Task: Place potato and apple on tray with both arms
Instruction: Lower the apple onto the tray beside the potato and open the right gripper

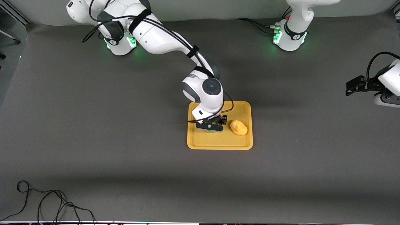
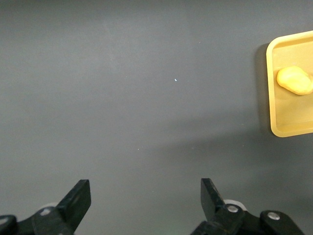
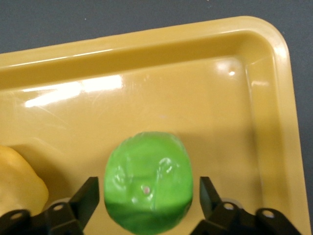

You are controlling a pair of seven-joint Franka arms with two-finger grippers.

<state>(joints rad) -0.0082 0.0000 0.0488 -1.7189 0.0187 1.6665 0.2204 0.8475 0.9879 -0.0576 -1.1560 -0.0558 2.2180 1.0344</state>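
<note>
Low over the tray (image 1: 218,143), right gripper (image 1: 212,127), fingers (image 3: 88,196) spread just wider than the green apple (image 3: 147,180) between them, gap visible only from its wrist. Beside the apple on the tray, potato (image 1: 238,127). Over bare worktop (image 2: 146,98) toward the left arm's end from the tray, left gripper (image 2: 145,199), waiting, fingers wide apart, holding nothing.

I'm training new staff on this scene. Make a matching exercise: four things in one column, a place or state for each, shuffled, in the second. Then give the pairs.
Things
1. potato
2. apple
3. left gripper
4. right gripper

Places or states
A. open over the bare grey table, holding nothing
B. between open fingers, on the tray
C. lying free on the tray, toward the left arm's end
D. low over the tray, fingers on either side of the green fruit

Pairs: 1-C, 2-B, 3-A, 4-D
</note>
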